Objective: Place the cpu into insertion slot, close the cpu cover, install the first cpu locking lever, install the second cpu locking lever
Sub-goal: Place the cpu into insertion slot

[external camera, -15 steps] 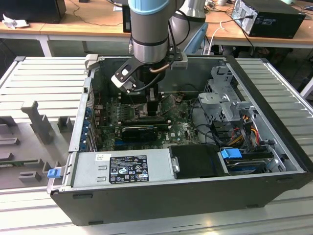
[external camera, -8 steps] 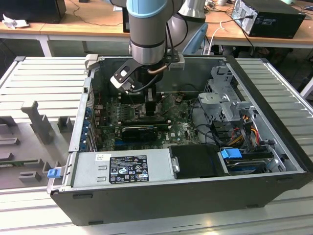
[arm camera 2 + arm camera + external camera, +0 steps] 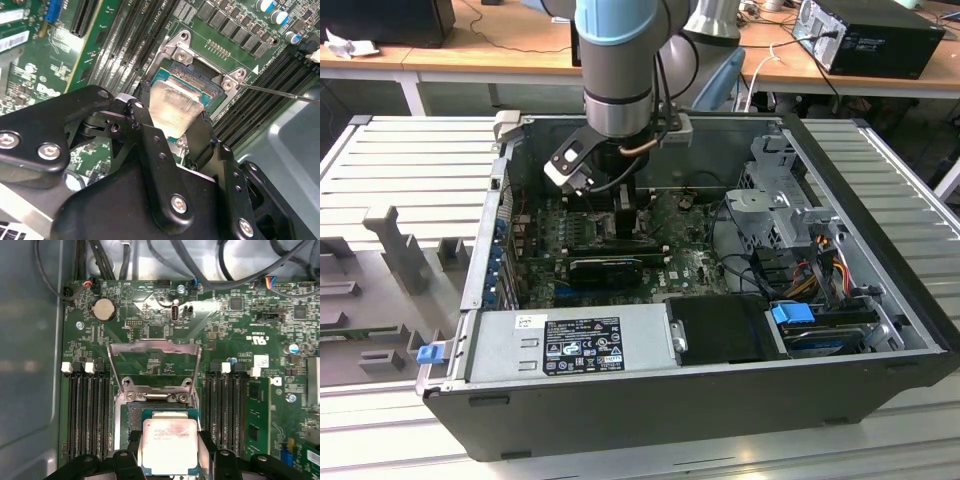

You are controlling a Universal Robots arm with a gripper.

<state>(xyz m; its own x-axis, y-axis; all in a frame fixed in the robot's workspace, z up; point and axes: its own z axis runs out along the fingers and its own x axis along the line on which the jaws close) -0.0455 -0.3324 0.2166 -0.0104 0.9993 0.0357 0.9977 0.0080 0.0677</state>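
Pinching the cpu point(image 3: 170, 445) between the jaws by 2 opposite edges, metal top up, level over the socket point(image 3: 202, 72) on the green board point(image 3: 225, 340). Cannot tell whether seated in the socket or just above it. In the first wrist view, leaves the cover point(image 3: 155, 347) swung up on its hinge beyond the socket, with board visible through its square opening. In the second wrist view, leaves 1 thin lever point(image 3: 280, 92) angled out past the socket corner, not latched. In the exterior view, reaches down with the arm point(image 3: 620, 60) into the open case point(image 3: 720, 400), just behind a black card point(image 3: 605, 268).
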